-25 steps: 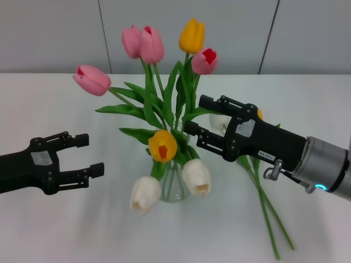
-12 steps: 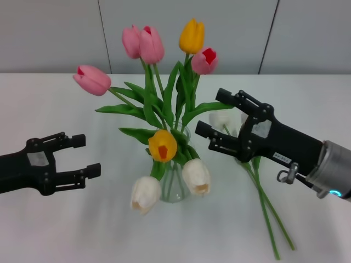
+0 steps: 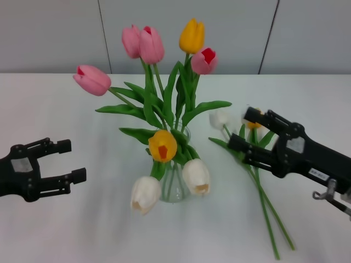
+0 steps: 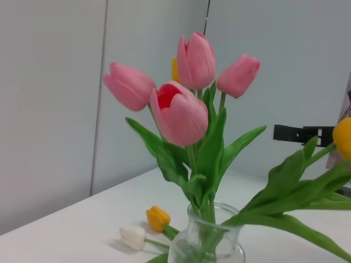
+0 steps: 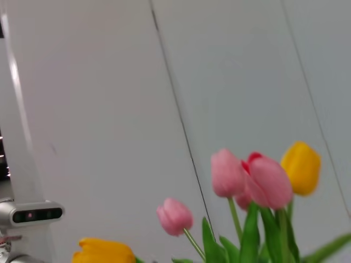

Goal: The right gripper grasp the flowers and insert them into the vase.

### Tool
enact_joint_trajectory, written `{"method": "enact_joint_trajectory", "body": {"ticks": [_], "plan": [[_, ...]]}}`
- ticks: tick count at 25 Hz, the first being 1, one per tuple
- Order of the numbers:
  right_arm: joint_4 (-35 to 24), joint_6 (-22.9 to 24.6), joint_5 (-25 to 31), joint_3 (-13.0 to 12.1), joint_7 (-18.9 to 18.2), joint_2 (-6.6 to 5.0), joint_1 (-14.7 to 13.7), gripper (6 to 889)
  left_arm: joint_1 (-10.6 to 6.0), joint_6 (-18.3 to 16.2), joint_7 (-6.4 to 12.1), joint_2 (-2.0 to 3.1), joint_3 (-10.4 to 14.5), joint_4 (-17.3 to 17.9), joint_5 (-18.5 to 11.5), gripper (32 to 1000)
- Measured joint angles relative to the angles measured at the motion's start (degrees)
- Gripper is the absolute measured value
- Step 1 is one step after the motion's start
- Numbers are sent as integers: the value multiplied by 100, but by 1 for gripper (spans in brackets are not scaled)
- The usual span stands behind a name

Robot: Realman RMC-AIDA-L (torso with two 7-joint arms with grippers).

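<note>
The loose flowers (image 3: 258,181) lying on the tabletop (image 3: 66,230) at the right of the head view could be nudged aside or only partly caught, since the thin stems cross. Leaves of the filled vase (image 3: 174,189) at centre could also be snagged. The right gripper (image 3: 237,131) hangs over the loose buds at centre right, fingers spread apart, nothing held. The left gripper (image 3: 72,162) sits at lower left, fingers open and empty.
</note>
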Motion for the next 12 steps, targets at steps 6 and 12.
{"method": "enact_joint_trajectory", "body": {"ticks": [6,12], "plan": [[-144,65,-476,6,499,-323,-125,880,64,4,-2,-15,0,-4,0,888],[-518,64,-1206,14,1059,-551,-129,880,62,5,-4,-31,0,-7,0,888]]}}
